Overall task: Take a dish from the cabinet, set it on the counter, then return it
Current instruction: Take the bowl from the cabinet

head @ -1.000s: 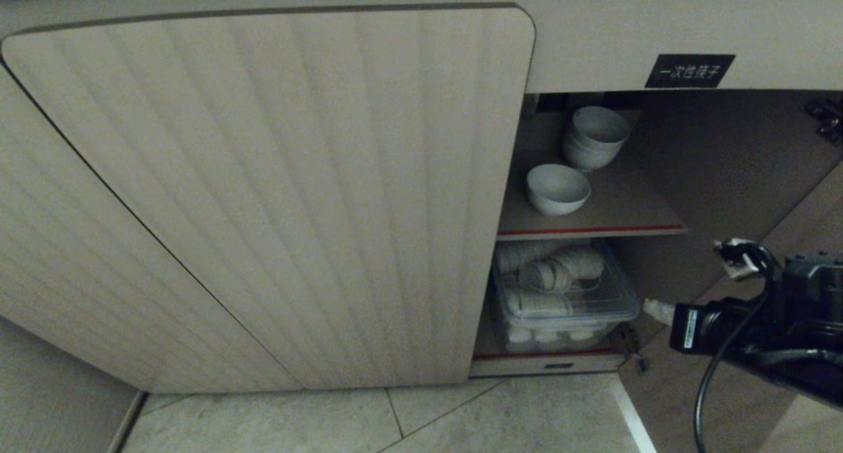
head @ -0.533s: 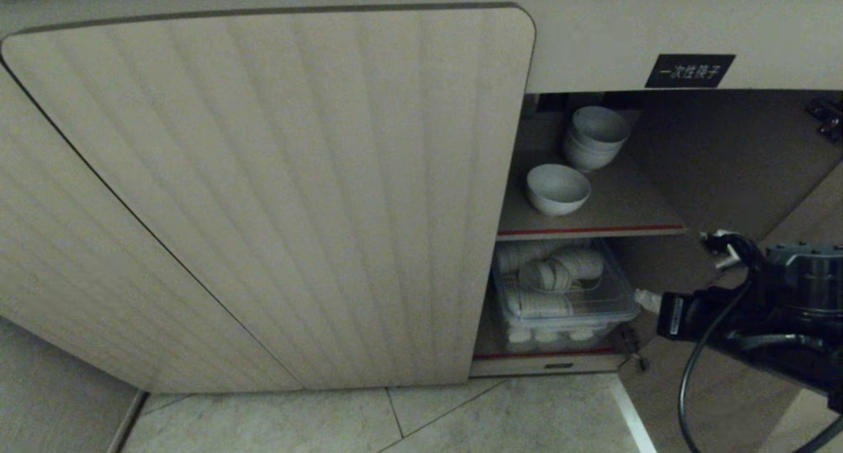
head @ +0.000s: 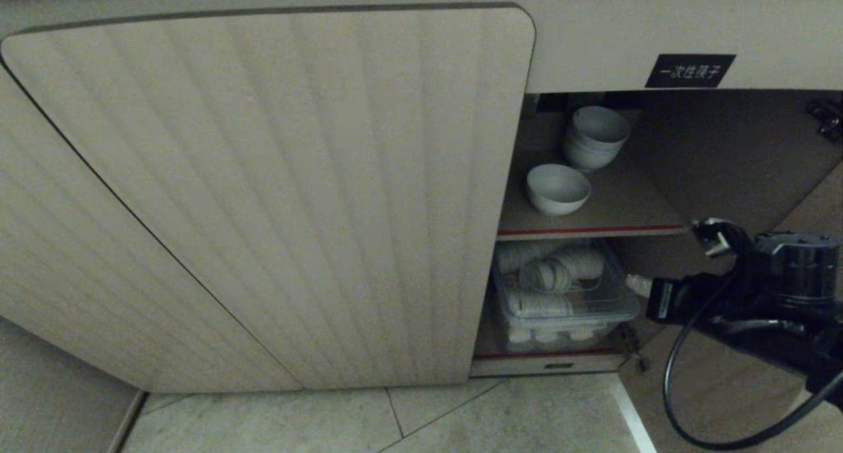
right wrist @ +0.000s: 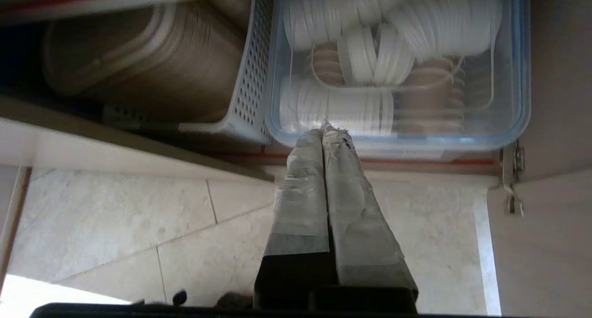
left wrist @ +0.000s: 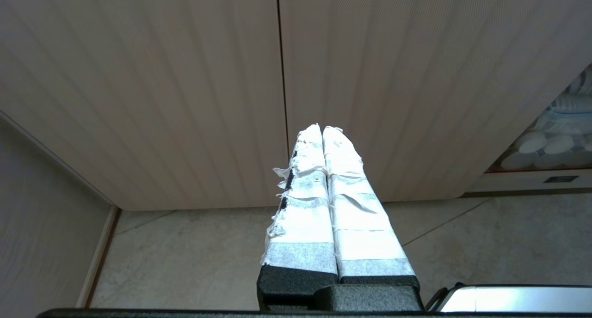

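Note:
The dish (head: 557, 188), a small white bowl, sits alone at the front of the cabinet's upper red-edged shelf (head: 593, 230). The cabinet (head: 276, 196) has its left door shut and its right side open. My right gripper (head: 635, 284) is shut and empty. It hovers at the right of the opening, level with the lower shelf and below the dish. In the right wrist view its taped fingertips (right wrist: 325, 129) point at a clear box. My left gripper (left wrist: 322, 131) is shut and empty, parked before the shut doors. The counter is out of view.
A stack of white bowls (head: 595, 137) stands behind the dish. A clear plastic box (head: 566, 301) of white lids fills the lower shelf, with a perforated basket (right wrist: 249, 77) beside it. The open door (head: 724, 400) stands at the right, above the tiled floor (head: 461, 420).
My right arm has moved left and a little up, toward the cabinet opening, with its gripper still shut. The bowls and the left arm have not moved.

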Robot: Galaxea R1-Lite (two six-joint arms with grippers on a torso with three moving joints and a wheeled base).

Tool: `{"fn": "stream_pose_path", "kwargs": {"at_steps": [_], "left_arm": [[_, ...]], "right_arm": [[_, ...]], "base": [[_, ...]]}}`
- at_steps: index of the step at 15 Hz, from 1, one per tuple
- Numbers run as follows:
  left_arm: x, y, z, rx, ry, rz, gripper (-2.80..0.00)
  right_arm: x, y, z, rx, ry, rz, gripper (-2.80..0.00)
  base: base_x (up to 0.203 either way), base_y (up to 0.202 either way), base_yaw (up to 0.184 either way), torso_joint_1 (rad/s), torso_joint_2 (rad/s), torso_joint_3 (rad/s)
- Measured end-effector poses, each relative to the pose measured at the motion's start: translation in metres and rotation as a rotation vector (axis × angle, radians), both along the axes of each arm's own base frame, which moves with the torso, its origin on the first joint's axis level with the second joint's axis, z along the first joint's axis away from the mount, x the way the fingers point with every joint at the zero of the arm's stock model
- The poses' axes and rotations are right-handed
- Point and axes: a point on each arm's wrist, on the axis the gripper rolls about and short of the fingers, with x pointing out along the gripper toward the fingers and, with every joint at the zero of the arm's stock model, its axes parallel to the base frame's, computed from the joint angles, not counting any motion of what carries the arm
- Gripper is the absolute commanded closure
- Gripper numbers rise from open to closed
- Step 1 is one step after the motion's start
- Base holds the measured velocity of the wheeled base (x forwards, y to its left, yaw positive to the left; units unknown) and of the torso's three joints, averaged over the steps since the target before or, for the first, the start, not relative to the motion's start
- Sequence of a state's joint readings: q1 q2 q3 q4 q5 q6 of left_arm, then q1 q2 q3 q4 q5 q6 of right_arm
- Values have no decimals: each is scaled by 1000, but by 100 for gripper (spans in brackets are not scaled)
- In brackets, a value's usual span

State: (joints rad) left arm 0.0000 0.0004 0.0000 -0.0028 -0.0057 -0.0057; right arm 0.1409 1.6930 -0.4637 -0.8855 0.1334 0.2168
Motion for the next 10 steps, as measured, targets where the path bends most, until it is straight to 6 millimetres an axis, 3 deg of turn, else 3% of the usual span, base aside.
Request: {"fn": "stream_pose_path", "kwargs": {"at_steps": [10], "left_arm": [[0, 0, 0, 0, 0, 0, 0]], "right_arm": [[23, 2, 11, 19, -67, -6, 0]], "base": [[0, 0, 0, 0, 0, 0]]}}
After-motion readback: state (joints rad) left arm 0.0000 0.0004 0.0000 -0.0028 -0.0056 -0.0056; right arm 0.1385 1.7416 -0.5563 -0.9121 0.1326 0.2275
